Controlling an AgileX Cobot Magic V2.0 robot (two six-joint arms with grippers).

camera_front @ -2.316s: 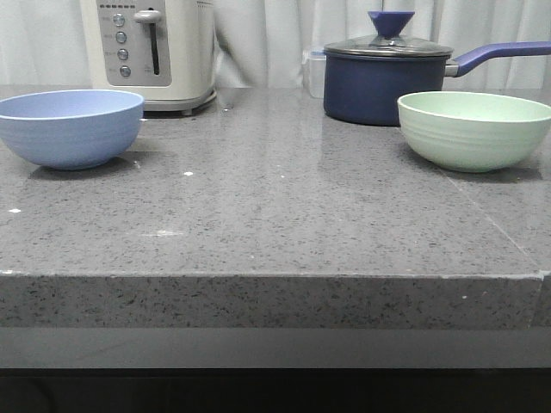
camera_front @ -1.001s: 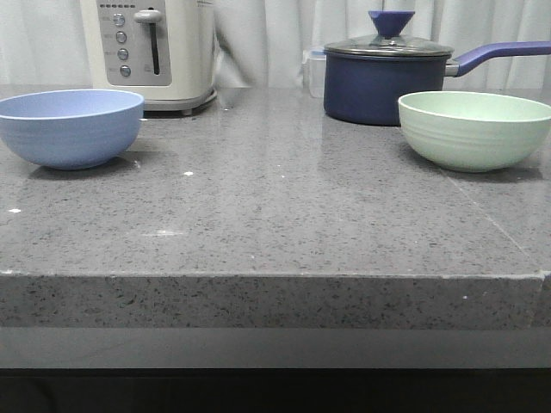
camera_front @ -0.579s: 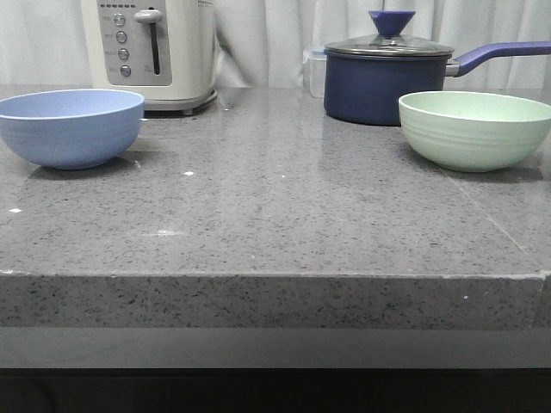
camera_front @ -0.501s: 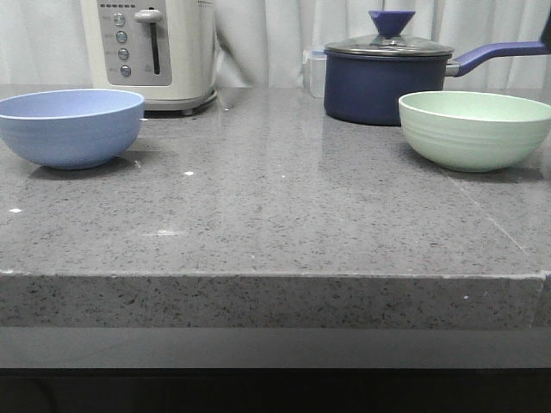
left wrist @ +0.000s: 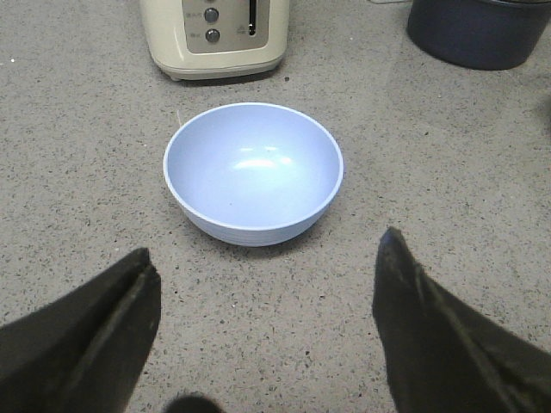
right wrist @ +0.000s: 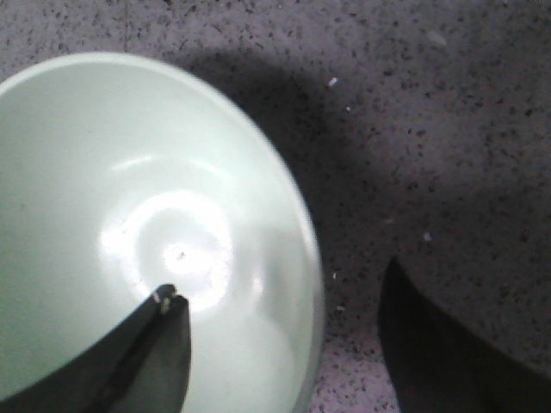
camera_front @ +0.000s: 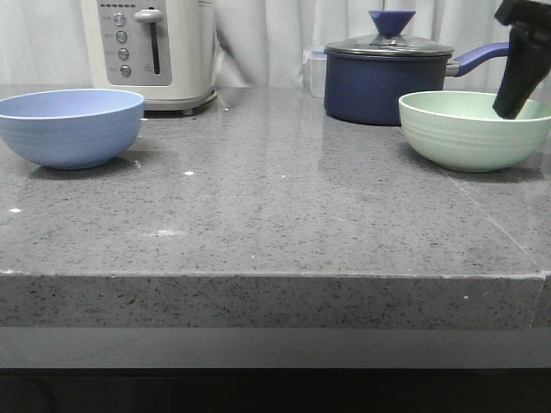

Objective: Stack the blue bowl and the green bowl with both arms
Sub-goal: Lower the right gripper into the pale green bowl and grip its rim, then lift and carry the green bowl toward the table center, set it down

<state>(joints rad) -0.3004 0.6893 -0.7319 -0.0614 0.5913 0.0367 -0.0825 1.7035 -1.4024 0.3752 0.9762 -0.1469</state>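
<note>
The right gripper [right wrist: 275,344], jaws spread, is straddling the pale, ridged green bowl's [camera_front: 473,129] rim; left gripper [left wrist: 267,335] is hovering released.

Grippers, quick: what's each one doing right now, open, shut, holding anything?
Left gripper: open, holding nothing, short of the blue bowl.
Right gripper: open, straddling the green bowl rim, one finger inside, not yet gripping.

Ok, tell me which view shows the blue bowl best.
The left wrist view: the whole blue bowl shows, inside and rim, between the open fingers. The front view shows only its side; the right wrist view misses it.
</note>
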